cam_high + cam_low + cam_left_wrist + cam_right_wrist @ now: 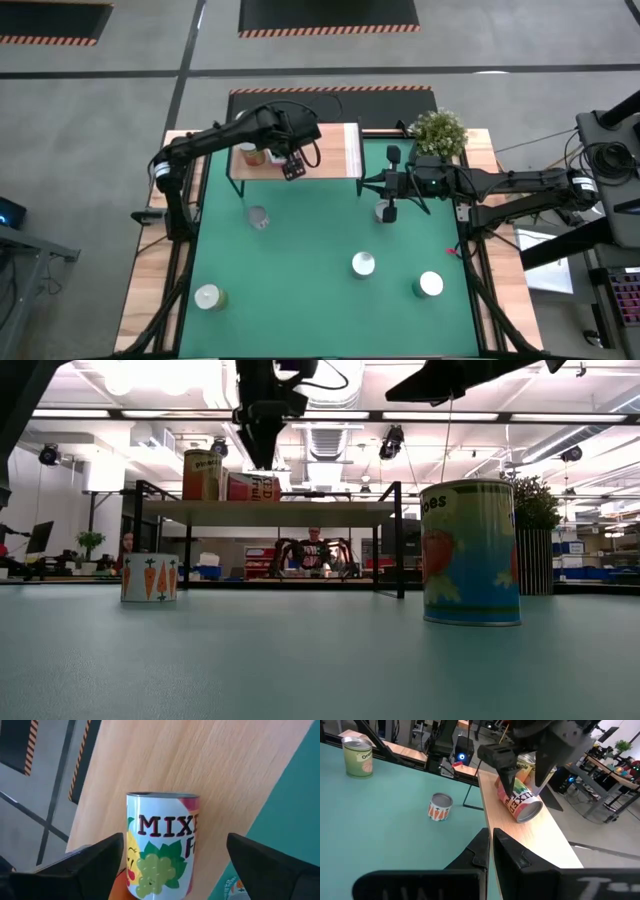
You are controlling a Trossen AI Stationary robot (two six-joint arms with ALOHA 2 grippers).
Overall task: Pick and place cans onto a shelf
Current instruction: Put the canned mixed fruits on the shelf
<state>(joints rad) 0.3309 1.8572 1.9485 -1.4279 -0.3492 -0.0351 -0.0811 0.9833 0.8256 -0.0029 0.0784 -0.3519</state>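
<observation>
Left gripper (172, 865) hangs released, straddling the rigid, slick "MIXED" fruit-label tin can (162, 845) below it; grasp mid-wall. Right gripper (490, 842) clenched.

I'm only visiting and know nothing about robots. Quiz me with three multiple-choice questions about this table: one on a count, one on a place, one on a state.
1. How many round metal tins stand on the green mat?
A two
B five
C nine

2. Where is the white metal tin labelled MIXED?
A on the light wooden shelf
B on the green mat
C on top of another tin

3. The left tool is:
A open
B clamped on a tin
C out of sight

Answers:
1 B: the high view shows five.
2 A: pale wood lies under it.
3 A: its fingers sit wide apart either side of the tin.
</observation>
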